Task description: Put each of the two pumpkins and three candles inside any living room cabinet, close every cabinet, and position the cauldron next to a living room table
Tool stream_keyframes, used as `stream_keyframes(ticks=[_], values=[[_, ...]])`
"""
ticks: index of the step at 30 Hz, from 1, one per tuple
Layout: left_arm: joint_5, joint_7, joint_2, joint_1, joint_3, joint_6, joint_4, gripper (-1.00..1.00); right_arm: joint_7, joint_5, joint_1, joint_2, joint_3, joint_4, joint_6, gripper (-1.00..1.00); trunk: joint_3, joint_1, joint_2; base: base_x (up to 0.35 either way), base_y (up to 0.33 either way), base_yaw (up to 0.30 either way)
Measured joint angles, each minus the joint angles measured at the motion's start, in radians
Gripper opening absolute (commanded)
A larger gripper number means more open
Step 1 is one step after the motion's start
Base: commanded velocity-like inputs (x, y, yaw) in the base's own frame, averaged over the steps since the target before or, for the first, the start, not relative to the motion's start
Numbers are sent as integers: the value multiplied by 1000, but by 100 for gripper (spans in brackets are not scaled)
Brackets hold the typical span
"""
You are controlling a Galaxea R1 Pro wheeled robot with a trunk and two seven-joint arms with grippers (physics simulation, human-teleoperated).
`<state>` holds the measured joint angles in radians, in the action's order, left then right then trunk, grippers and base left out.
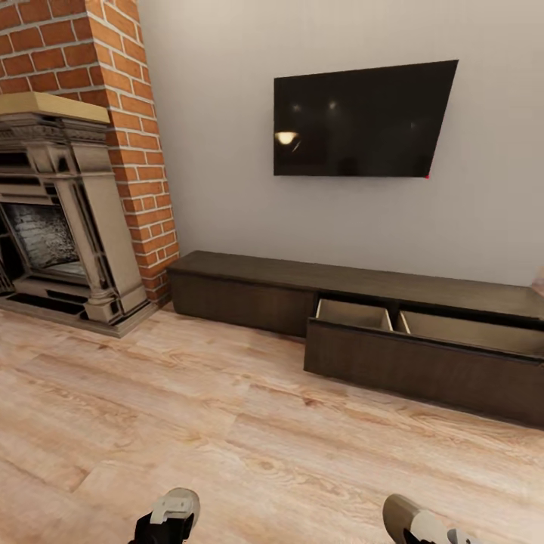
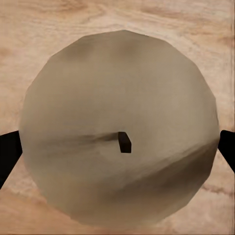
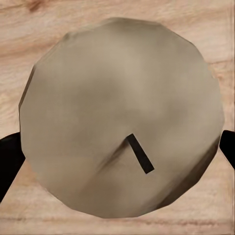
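Observation:
The long dark-brown cabinet (image 1: 249, 291) stands against the far wall, its right-hand drawer (image 1: 423, 366) pulled out to show a pale beige inside. My left gripper (image 2: 117, 152) is shut on a squat whitish candle (image 2: 117, 127) with a dark wick; its fingers (image 2: 7, 156) press the candle's sides. My right gripper (image 3: 117, 152) is shut on a second candle (image 3: 122, 117) in the same way. Both candles (image 1: 176, 505) (image 1: 409, 518) peek in at the head view's lower edge, over the floor. The pumpkins, the cauldron and the table are out of view.
A stone fireplace (image 1: 53, 227) with a brick chimney (image 1: 128, 113) fills the left side. A black TV (image 1: 363, 121) hangs on the wall above the cabinet. Wooden floor (image 1: 227, 423) stretches from me to the cabinet.

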<state>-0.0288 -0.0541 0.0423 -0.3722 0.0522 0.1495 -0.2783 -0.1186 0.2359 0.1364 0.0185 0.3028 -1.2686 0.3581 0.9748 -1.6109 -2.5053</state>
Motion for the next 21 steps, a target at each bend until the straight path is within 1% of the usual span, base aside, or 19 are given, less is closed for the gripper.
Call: stream_keyframes(ticks=[4,7,14,21], values=[[0,0,0,0,0,0,0,-100,-6,4,0,0,1,0,0,-100,-17,2,1,0,0,-195],[1,0,0,0,0,0,0,-100,-9,4,0,0,-3,0,3,-100,-29,3,2,0,0,-25],[5,1,0,0,0,0,0,-100,-6,9,0,-1,0,-2,0,-100,-56,6,3,0,0,-26],[7,1,0,0,0,0,0,-100,-12,10,0,-1,1,-2,0,-100,-88,9,5,0,0,-195]])
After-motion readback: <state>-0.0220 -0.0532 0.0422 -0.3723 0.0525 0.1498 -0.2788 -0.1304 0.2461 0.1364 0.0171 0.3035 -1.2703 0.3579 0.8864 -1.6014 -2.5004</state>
